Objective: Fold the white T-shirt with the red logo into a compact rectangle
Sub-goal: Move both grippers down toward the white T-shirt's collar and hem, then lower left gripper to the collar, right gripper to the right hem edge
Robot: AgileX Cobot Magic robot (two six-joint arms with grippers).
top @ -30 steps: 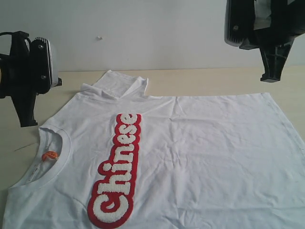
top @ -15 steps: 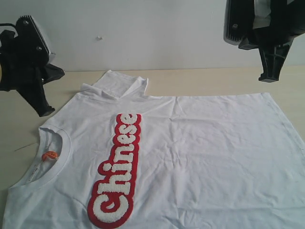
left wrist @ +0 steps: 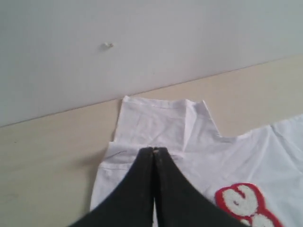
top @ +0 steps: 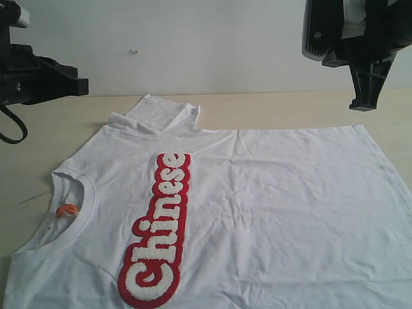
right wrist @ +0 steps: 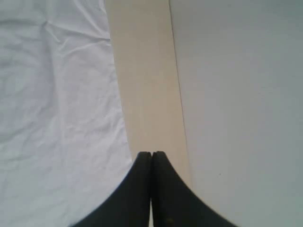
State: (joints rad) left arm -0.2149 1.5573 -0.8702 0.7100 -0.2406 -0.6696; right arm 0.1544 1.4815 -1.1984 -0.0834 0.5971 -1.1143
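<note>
A plain white T-shirt (top: pixel 277 206) covers a pale beige table (top: pixel 290 106) before an off-white wall (top: pixel 193 45). Down the chest runs the logo (top: pixel 159 225): fuzzy white letters spelling "Chinese", ringed by a thick red outline. The ribbed collar (top: pixel 89 203) matches the shirt's white, with 1 small orange tag (top: pixel 67 210) at the neck. The left gripper (left wrist: pixel 153 151) and the right gripper (right wrist: pixel 151 155) are both matte black; a grey casing (top: pixel 314 35) sits above the right one.

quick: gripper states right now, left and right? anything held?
Left gripper: shut, holding nothing.
Right gripper: shut, holding nothing, up off the white T-shirt.
</note>
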